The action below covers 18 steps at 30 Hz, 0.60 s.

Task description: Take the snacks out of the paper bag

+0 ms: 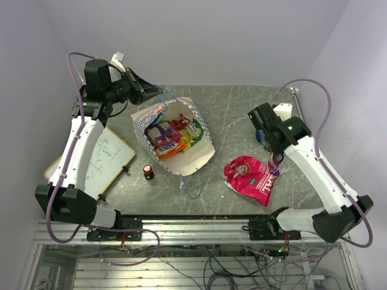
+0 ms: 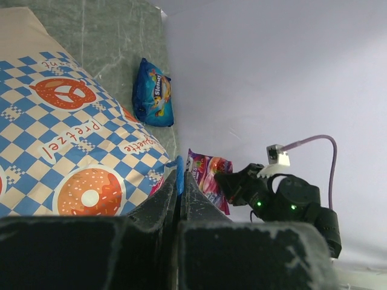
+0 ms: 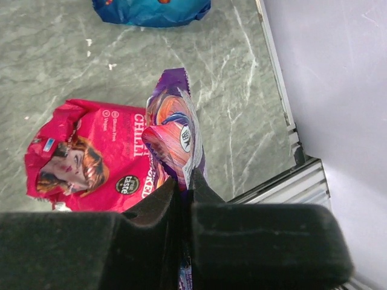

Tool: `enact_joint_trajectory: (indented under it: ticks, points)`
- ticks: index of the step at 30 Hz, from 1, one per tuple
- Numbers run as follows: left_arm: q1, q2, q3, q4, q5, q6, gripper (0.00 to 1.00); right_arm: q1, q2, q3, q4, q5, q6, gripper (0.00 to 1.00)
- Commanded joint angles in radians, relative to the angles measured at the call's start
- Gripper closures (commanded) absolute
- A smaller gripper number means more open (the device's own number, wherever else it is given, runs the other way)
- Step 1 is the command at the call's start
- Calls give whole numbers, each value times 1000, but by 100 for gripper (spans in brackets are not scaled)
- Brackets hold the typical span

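Far left, a whiteboard [image 1: 118,154] is seen lying at the left edge of the worktop [image 1: 236,115], partly overhung by the left arm. The left gripper [image 1: 147,92] is held at the back-left of the paper bag [image 1: 199,158], jaws pressed together on a blue strip at the bag's rim; whether cord or paper edge can't be told. The bag is laid open at centre-left, mouth twd the top camera, w/ several snacks [image 1: 172,138] packed inside. A small red-capped bottle [image 1: 147,171] is stood just beside the bag's near-left corner, betw. bag and whiteboard. Open worktop is seen behind the bag and at centre. Right of the bag and apart from it, a pink packet [image 1: 247,175] is laid flat near the front edge. Above it the right gripper [image 3: 184,187] is held, jaws pinching a purple packet [image 3: 175,130] by one end. A blue packet [image 3: 151,9] is laid further back, near the right-hand rail [image 3: 290,121]. Walls are set close on both sides.
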Motion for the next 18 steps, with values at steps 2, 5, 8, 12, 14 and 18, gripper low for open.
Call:
enact_joint_trajectory:
  ticks: [2, 5, 8, 12, 14, 18]
  points:
    - [22, 3, 4, 16, 41, 17, 93, -59, 81, -41, -15, 21, 36, 100]
    - [25, 6, 5, 15, 46, 19, 93, -64, 98, -113, -13, 1, 81, 100]
    - [26, 12, -2, 17, 55, 19, 93, -65, 94, -119, -15, 16, 86, 100]
    - [27, 24, -1, 33, 66, 8, 93, -66, 133, -145, -10, -22, 116, 100]
    - [28, 36, 11, 35, 69, 8, 93, -62, 187, -155, -10, -28, 158, 100]
    - [28, 55, 38, 34, 71, 7, 93, -29, 306, -156, -4, -35, 235, 100]
